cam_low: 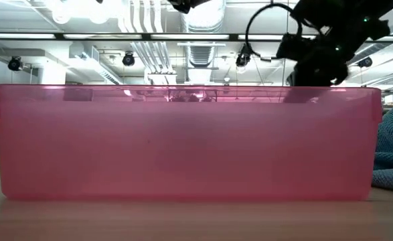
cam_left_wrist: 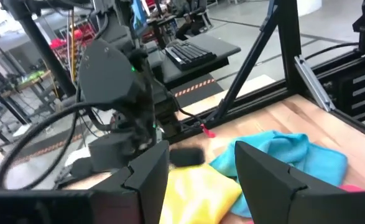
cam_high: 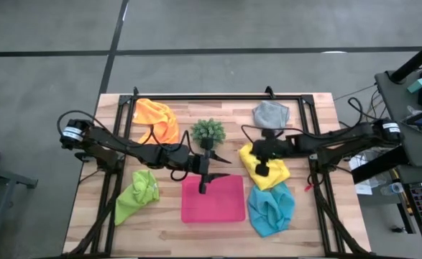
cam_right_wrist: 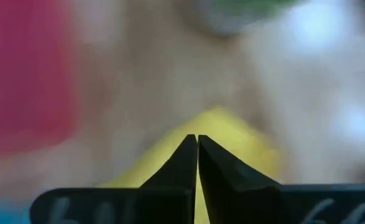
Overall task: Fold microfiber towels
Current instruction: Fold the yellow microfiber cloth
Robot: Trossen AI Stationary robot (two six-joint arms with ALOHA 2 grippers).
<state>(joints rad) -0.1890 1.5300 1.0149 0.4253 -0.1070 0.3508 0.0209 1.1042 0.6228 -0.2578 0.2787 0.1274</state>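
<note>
A: From above, where are the towels?
B: Orange towel (cam_high: 157, 119) and grey towel (cam_high: 270, 113) at the far side, lime green towel (cam_high: 137, 194) left, light blue towel (cam_high: 271, 208) right of the pink tray (cam_high: 213, 201). The right gripper (cam_high: 262, 168) hovers above the yellow towel (cam_high: 265, 167).

A: Table level?
B: Mostly the tray wall (cam_low: 183, 144).

A: Left wrist?
B: The left gripper (cam_left_wrist: 198, 180) stands apart, holding nothing.

A: Right wrist?
B: Its fingers (cam_right_wrist: 216, 171) are together, tips in the air above the yellow cloth (cam_right_wrist: 216, 127).
</note>
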